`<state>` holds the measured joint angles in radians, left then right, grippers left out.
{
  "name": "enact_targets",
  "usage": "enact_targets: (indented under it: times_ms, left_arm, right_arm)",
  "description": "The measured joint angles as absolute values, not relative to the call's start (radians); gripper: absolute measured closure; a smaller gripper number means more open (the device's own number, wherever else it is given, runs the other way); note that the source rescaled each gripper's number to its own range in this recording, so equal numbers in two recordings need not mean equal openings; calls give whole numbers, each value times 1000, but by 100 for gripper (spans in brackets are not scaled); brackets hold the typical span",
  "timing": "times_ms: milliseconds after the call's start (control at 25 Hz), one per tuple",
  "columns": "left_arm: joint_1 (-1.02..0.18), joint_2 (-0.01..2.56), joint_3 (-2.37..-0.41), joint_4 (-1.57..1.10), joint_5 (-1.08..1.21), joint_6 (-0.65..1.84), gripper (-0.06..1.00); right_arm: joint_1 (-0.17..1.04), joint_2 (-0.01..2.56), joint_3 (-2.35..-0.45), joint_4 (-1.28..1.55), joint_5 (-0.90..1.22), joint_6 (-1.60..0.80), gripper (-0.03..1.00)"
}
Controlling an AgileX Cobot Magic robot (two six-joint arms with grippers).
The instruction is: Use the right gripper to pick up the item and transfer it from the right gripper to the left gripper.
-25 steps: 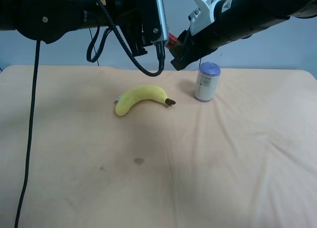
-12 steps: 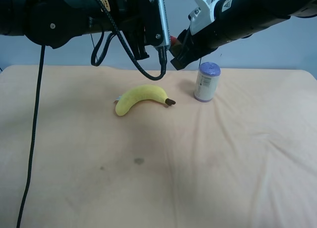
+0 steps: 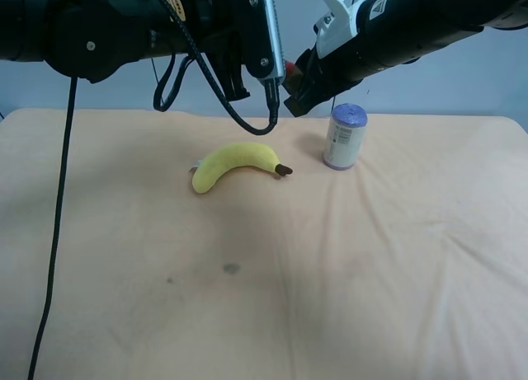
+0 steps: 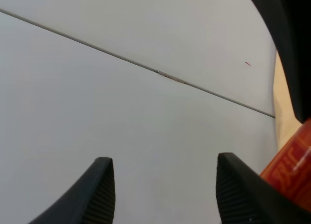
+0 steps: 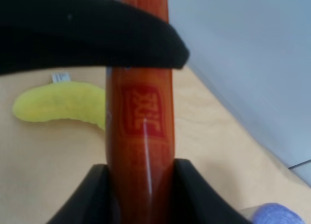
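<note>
The item, a slim red stick with a printed wrapper [image 5: 140, 122], is clamped between my right gripper's [image 5: 141, 171] black fingers. In the exterior high view only a red sliver of it [image 3: 289, 68] shows between the two arms, above the table. The right gripper [image 3: 294, 98], on the white-bracketed arm, is at that view's right. The left gripper [image 3: 257, 77], with its silver plate and loose cable, is close beside it. In the left wrist view the left gripper [image 4: 165, 163] is open, and the item [image 4: 291, 173] lies outside one finger [image 4: 240, 195], not between the two.
A yellow plush banana [image 3: 238, 165] lies on the tan cloth table [image 3: 330, 273] below the grippers. A white-and-purple can [image 3: 344, 136] stands beside it under the right arm. A black cable [image 3: 54, 232] hangs down at the view's left.
The arm with the cable has moved right, closing on the right gripper, and its silver plate now hides most of the red item. The right arm has held still.
</note>
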<state>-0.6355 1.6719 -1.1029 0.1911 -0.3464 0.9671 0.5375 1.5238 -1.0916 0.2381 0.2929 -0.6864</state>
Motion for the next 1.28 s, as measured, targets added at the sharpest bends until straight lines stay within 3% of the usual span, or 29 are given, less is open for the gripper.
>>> enact_targets:
  times_ms: [240,520,880,1280]
  left_arm:
    - [-635,1708,-1103,191,-351,973,69]
    - [-628,1691,-1103,192,-367,998,53]
    - [-542,1631,-1103,194,-308,1026,52]
    - [-534,1718,-1103,194,-216,1031,52]
  right_arm:
    - [537,1524,-1092,238,297,-686,96]
    - [537,1524,-1092,238,294,-686,97]
    - [537,1524,-1092,238,293,-686,97]
    - [537,1524,-1092,238,293,-686,97]
